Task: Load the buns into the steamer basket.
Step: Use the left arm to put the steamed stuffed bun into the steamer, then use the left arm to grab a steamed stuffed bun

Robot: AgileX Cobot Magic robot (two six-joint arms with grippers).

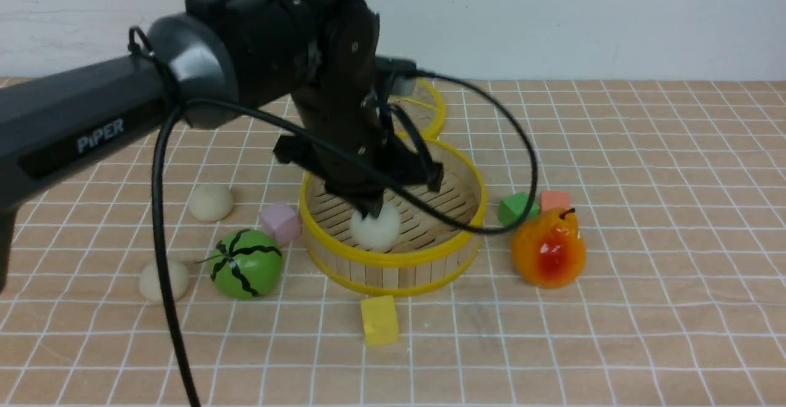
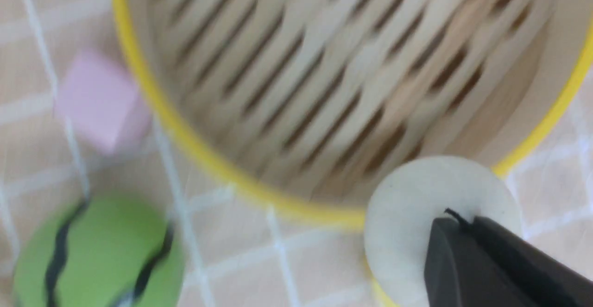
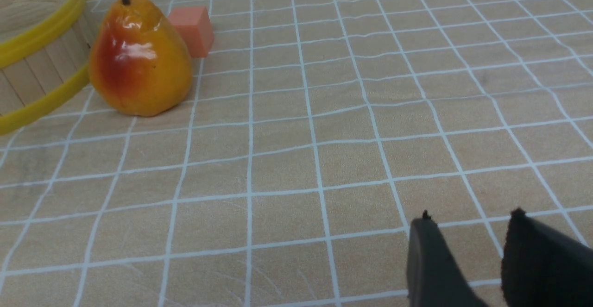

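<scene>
Table (image 1: 645,309): tan sheet with a white grid.

Far left, near edge: first bun (image 1: 163,279), off-white, resting on the table outside the basket. Behind it and slightly right: second bun (image 1: 210,202), also on the table, well apart from the first.

Next right: green watermelon ball (image 1: 247,264) with black wavy stripes. Pink cube (image 1: 280,223) sits just beside the basket's left wall.

Centre: steamer basket (image 1: 405,274), upright, with yellow rims and a slatted floor. The left arm (image 1: 92,118) reaches in from the left and angles down over it. Left gripper (image 1: 370,209): the wrist view shows its fingers drawn together into a single dark tip, closed on the top of the third bun (image 1: 376,230). This bun hangs in the air above the basket, close to the near wall. The tip pinches the bun, which does not rest on the slats.

In front of the basket: yellow cube (image 1: 379,320). Behind the basket: woven disc (image 1: 433,109), mostly hidden by the arm.

Right of the basket: green cube (image 1: 514,209) and salmon cube (image 1: 555,199), side by side. The pear (image 1: 548,248) stands upright just in front of them.

Right gripper (image 3: 470,214): seen only in its wrist view. Its jaws are parted with bare table between them, and it holds nothing.
</scene>
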